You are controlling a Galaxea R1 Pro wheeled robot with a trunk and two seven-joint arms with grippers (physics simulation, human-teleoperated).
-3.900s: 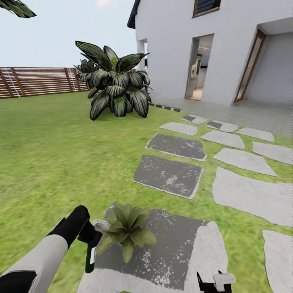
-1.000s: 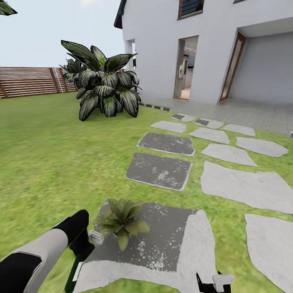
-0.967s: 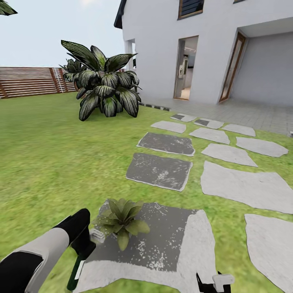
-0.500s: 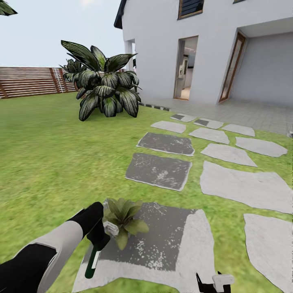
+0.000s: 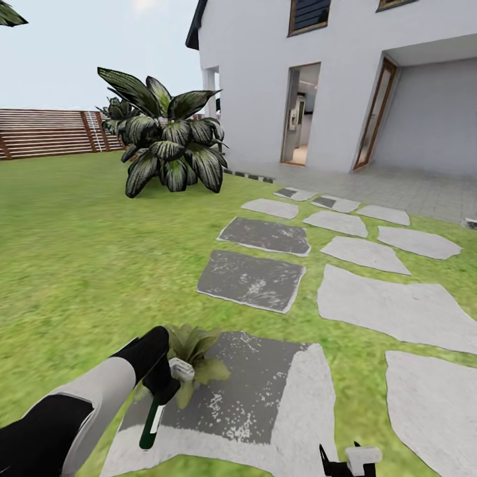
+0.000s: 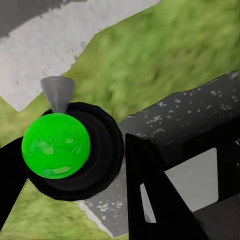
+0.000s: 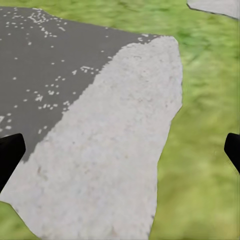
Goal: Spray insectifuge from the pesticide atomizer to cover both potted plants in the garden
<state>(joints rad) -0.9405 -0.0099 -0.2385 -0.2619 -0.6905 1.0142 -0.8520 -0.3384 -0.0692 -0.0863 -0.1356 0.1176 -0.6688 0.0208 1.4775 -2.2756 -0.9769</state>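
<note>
The white house (image 5: 371, 86) with its open doorway stands ahead of me on the far side of the garden, and the green lawn (image 5: 79, 252) spreads from it down to my arms, closed at the far left edge by a brown slatted fence (image 5: 46, 132). A large broad-leaved bush (image 5: 165, 146) grows on the lawn near the house corner. Grey stepping stones (image 5: 391, 308) run from the paving by the house toward me, and the nearest big stone (image 5: 265, 404) lies just in front of me, dark over most of its top and pale along its near and right edges. One potted plant (image 5: 195, 361), a low rosette of pointed green leaves, sits at the far left corner of that stone. My left hand (image 5: 159, 374) is closed around the pesticide atomizer (image 5: 154, 421), and the hand's light boxy piece sits right against the leaves; the dark body hangs down over the stone's left edge. In my left wrist view the atomizer (image 6: 70, 147) shows between my fingers (image 6: 155, 195) as a black round body with a bright green end. My right hand (image 5: 348, 460) sits low over the stone's near right corner, its two fingertips (image 7: 10, 152) wide apart and holding nothing, over grey stone and grass.
</note>
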